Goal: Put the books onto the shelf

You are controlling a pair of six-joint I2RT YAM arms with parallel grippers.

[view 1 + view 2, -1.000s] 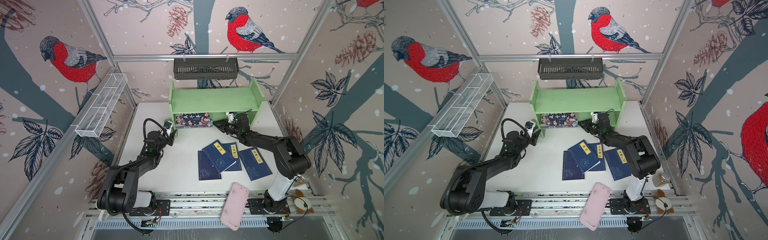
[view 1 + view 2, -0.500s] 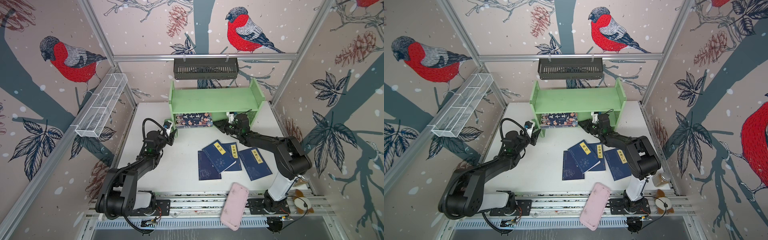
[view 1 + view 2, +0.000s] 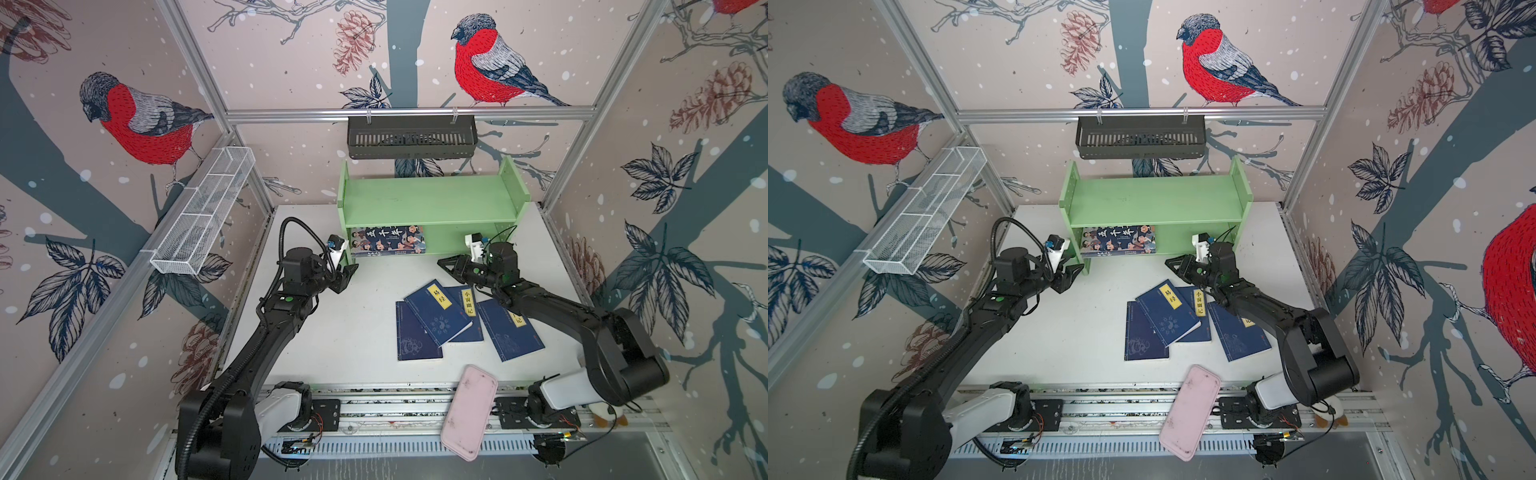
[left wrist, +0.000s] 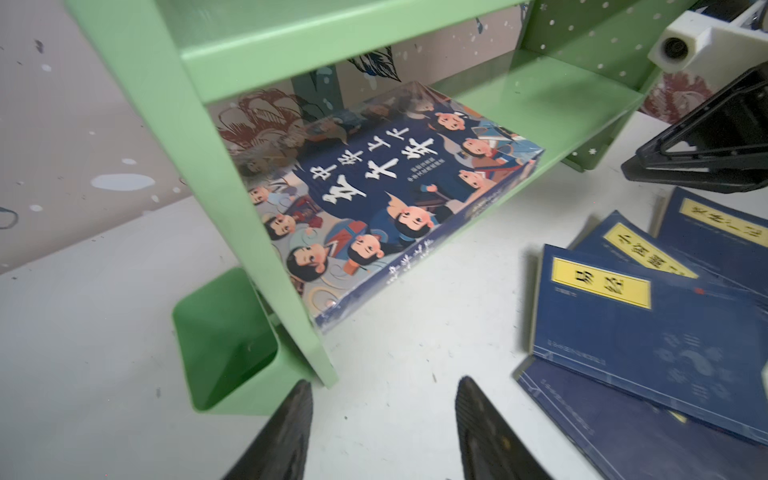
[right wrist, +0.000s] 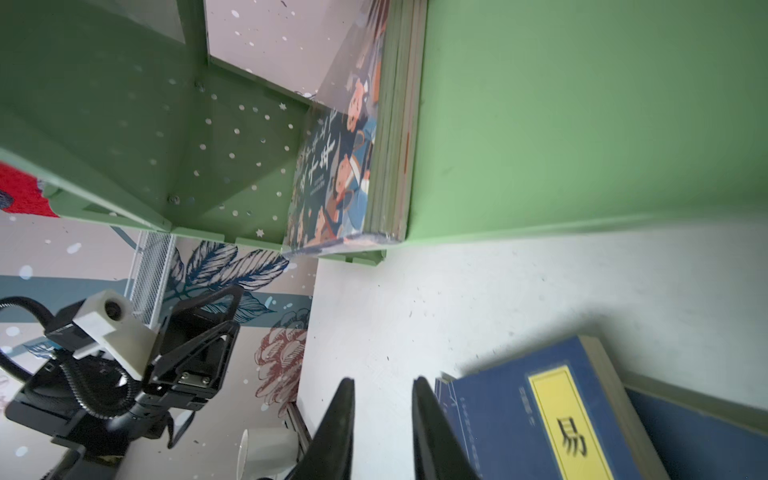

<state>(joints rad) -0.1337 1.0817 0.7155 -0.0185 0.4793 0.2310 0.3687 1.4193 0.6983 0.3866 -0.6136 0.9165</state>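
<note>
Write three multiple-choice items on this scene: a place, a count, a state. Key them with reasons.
1. The cartoon-cover book lies: A) on the shelf's top tier B) on its lower tier C) on the table.
2. Navy books on the table: A) two B) six C) four.
3. The left gripper is: A) open and empty B) shut on a book C) shut on the shelf.
Key: B, it sits under the top board; C, four overlapping covers lie there; A, its jaws stand apart, nothing between.

Bright even light, soft shadows, bent edges, shelf [image 5: 582,104] blurred in right wrist view
</note>
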